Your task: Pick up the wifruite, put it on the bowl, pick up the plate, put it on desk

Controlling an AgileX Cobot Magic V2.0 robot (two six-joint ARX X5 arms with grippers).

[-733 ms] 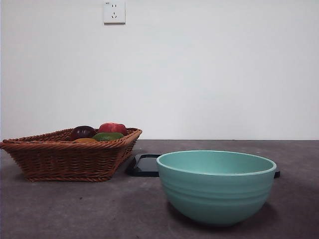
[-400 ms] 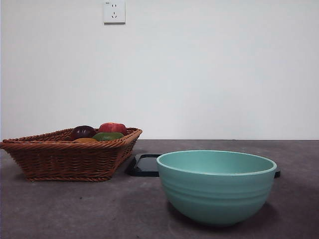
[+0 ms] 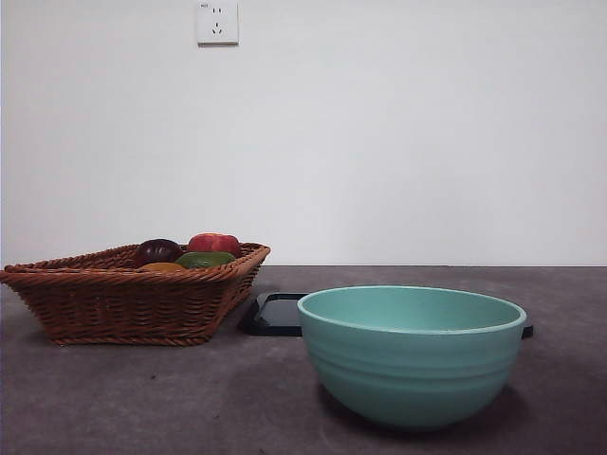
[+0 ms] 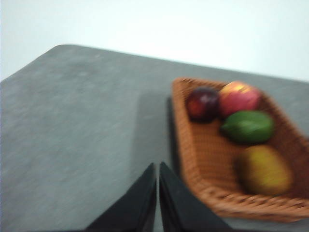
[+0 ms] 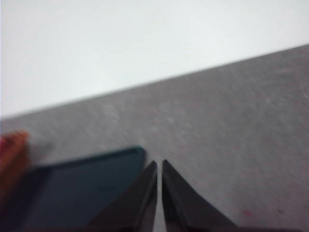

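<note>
Left gripper [image 4: 157,169] hung with jaws pressed together above the desk [image 4: 82,135], beside the wicker basket [image 4: 203,159] holding the wifruite [image 4: 264,170]. Right gripper [image 5: 159,166], likewise clenched and empty, hovered at the dark plate [image 5: 82,188]. Bowl [image 3: 412,353] stood before the plate

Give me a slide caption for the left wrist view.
Left gripper shut above grey desk, beside wicker basket holding multicoloured wifruite.
</note>
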